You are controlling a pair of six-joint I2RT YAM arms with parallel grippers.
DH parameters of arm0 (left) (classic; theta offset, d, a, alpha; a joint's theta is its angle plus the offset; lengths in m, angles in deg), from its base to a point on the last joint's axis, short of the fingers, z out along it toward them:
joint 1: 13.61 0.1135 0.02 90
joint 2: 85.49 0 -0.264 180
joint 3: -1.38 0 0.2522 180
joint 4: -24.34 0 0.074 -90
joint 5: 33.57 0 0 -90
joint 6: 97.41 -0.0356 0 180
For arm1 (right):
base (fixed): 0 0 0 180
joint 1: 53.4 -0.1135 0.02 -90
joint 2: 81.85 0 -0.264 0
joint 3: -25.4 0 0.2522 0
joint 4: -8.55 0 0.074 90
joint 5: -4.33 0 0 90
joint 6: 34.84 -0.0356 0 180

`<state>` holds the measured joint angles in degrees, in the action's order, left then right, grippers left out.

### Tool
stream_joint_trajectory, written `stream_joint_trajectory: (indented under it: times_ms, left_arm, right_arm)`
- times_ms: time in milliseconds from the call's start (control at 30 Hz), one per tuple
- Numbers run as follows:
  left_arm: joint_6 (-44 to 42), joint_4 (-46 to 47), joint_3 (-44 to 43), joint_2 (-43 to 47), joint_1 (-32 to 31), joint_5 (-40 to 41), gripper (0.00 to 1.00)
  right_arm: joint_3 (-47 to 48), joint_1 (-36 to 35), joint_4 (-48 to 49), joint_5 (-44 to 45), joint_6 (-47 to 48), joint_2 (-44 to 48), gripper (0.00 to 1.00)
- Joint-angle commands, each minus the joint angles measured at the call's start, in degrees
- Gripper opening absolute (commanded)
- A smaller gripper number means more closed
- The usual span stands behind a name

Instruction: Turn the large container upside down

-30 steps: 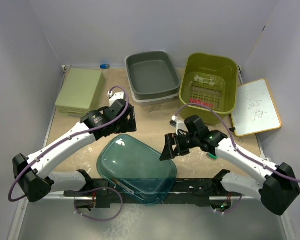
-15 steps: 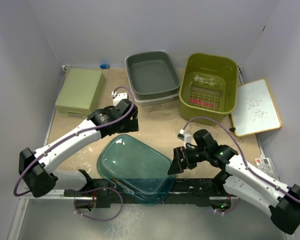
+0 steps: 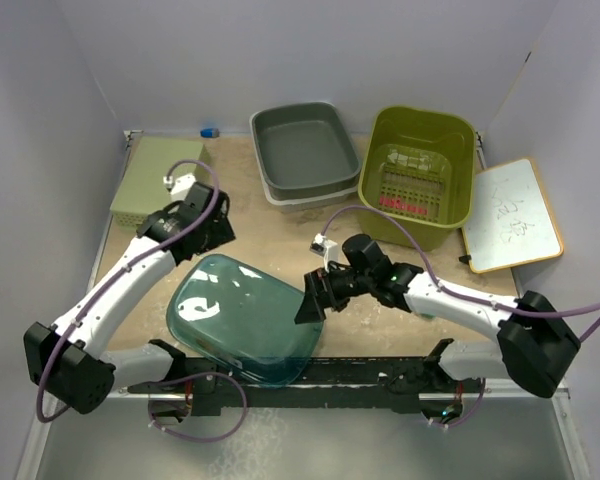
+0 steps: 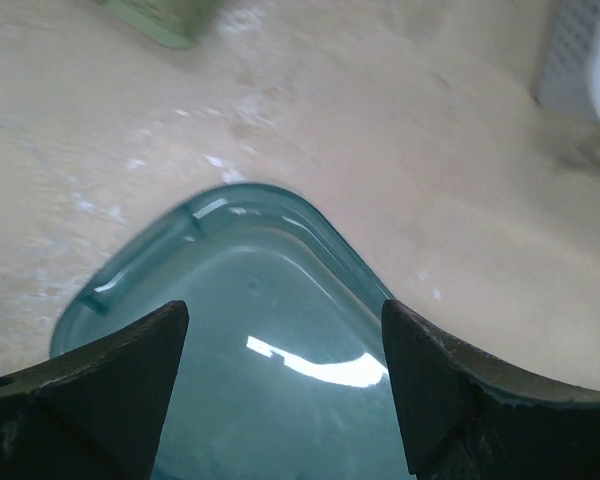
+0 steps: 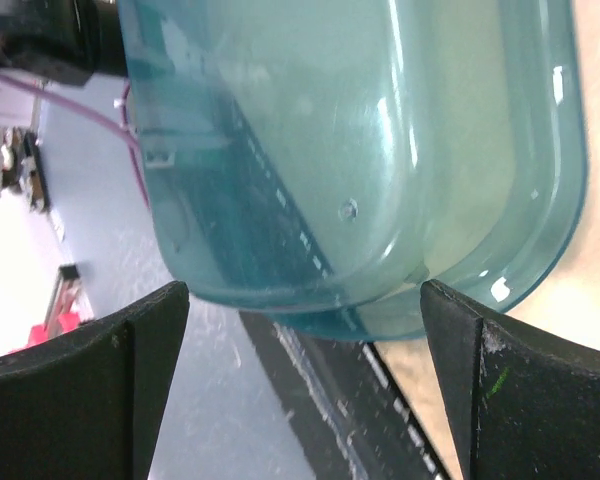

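Note:
The large container (image 3: 242, 318) is a translucent teal tub at the table's front edge, lying with its smooth base facing up and its near side overhanging the black front rail. My left gripper (image 3: 206, 240) hovers open over its far-left corner; in the left wrist view the teal container (image 4: 280, 370) fills the space below the spread left gripper (image 4: 283, 315). My right gripper (image 3: 310, 303) is open beside its right end. The right wrist view has the container (image 5: 360, 150) just ahead of the right gripper (image 5: 305, 290), with nothing between the fingers.
A grey tub (image 3: 305, 150) and an olive slotted basket (image 3: 417, 170) stand at the back. A pale green box (image 3: 160, 180) lies back left, a small whiteboard (image 3: 513, 213) at the right. The black front rail (image 3: 380, 368) runs below the container.
The container has slid left along the front edge. My left arm swung left and back. My right arm reached left to the container's right end. Both grippers stayed open.

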<state>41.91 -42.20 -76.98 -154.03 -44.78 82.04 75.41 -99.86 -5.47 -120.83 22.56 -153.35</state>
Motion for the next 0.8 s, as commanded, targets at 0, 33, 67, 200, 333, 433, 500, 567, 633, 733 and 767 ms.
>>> stream_joint_trajectory:
  times_ms: [0, 33, 67, 200, 333, 433, 500, 567, 633, 733, 767]
  left_arm:
    - [-5.69, 3.55, 0.50, -1.93, 11.69, 0.62, 0.76]
    - [-6.28, 4.60, 0.29, -2.55, 13.78, -0.10, 0.76]
    - [-6.81, 5.82, 0.20, -2.97, 15.63, -1.03, 0.76]
    - [-8.25, 9.32, 0.68, -6.92, 22.88, -5.14, 0.76]
    - [-8.27, 17.92, 4.12, -10.14, 30.03, -12.12, 0.75]
    - [-8.29, 22.05, 3.16, -13.89, 32.96, -14.29, 0.75]
    - [-9.63, 26.06, 2.18, -16.64, 33.61, -15.73, 0.74]
    - [-10.81, 30.47, 1.54, -19.51, 33.68, -16.58, 0.74]
    - [-11.68, 33.69, 0.75, -22.05, 33.73, -17.45, 0.74]
    - [-12.85, 36.64, -1.07, -25.41, 33.73, -19.86, 0.74]
    - [-13.01, 37.70, -1.84, -26.19, 33.73, -20.76, 0.73]
  right_arm:
    - [3.91, 0.06, 6.33, 4.98, 3.35, -0.48, 1.00]
    - [4.65, 0.05, 4.60, 6.04, 4.19, 0.02, 1.00]
    - [5.00, 0.06, 2.76, 7.25, 5.04, 0.91, 1.00]
    - [3.44, 0.37, -2.49, 13.89, 5.53, 6.80, 1.00]
    - [0.70, 0.69, -6.37, 22.21, 5.10, 13.97, 1.00]
    - [-1.27, 0.67, -7.96, 26.25, 4.74, 17.95, 1.00]
    - [-1.30, 0.69, -9.60, 27.97, 4.97, 19.34, 1.00]
    - [-1.08, 0.67, -10.82, 28.95, 5.57, 19.87, 1.00]
    - [-0.35, 0.72, -11.73, 29.47, 5.78, 19.62, 1.00]
    - [0.48, 0.69, -12.80, 29.41, 5.50, 19.04, 1.00]
    - [0.49, 0.71, -12.65, 29.22, 5.26, 18.98, 1.00]
